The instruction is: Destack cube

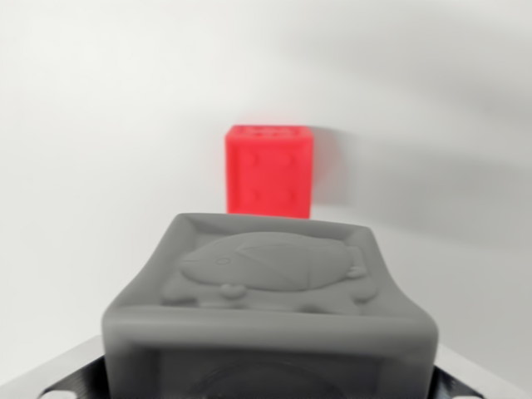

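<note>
Between my claw [268, 366] fingers sits a grey cube [270, 283], gripped close under the camera, its top showing a raised animal relief. Behind it, apart from it, a red cube [269, 170] stands upright on the white table [91, 150], near the middle.

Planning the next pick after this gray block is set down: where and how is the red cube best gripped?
Likely from above, pinching the red cube across its two flat side faces. It stands upright and alone on the white surface, sides clear. The gray cube fills the near view, gripper fingers hidden.
</note>
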{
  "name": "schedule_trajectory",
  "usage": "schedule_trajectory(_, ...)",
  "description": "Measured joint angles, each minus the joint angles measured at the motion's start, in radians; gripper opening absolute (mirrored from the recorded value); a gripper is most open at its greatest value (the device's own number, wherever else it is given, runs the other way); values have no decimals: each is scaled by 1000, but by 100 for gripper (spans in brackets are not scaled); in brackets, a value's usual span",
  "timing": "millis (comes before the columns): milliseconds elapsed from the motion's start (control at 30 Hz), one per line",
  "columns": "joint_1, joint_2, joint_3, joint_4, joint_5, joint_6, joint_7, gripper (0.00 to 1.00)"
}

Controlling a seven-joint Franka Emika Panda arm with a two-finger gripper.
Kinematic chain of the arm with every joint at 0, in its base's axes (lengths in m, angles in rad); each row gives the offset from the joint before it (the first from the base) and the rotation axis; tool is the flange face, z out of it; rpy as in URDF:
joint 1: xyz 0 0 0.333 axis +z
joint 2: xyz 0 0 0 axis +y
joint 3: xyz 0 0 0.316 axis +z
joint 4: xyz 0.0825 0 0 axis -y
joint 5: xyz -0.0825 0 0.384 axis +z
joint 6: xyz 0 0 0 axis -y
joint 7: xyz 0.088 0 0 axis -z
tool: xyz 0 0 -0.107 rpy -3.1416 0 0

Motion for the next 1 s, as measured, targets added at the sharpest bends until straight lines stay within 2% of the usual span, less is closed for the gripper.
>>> schedule_trajectory(167,5,-11,2,-5,0,-6,15,0)
schedule_trajectory(1000,54,-35,35,-79,-1,36,149,0)
